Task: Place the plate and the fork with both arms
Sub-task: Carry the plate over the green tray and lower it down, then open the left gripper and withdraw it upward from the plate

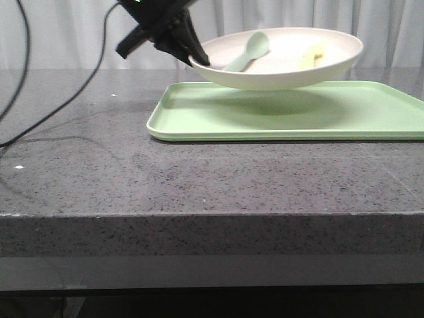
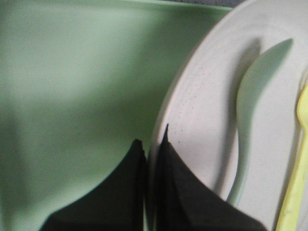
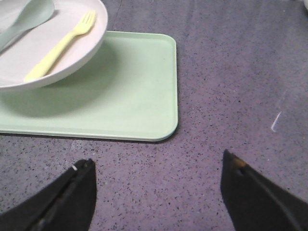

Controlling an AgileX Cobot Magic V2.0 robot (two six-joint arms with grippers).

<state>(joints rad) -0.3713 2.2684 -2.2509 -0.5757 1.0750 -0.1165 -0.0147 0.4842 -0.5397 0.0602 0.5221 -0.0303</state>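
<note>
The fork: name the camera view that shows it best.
The right wrist view: the whole fork lies in the plate, tines and handle clear. The front view shows only a pale sliver above the rim; the left wrist view shows a cropped strip at the frame edge.

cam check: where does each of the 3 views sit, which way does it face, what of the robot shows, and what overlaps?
Front: low at the table edge, facing forward; shows the left gripper pinching the plate above the tray.
Left wrist: on the left arm, close on the plate rim; its fingers clamp the rim, spoon and fork inside.
Right wrist: on the right arm, over the table beside the tray; right gripper open, empty.
Shared: plate, spoon, fork and tray in all three.
</note>
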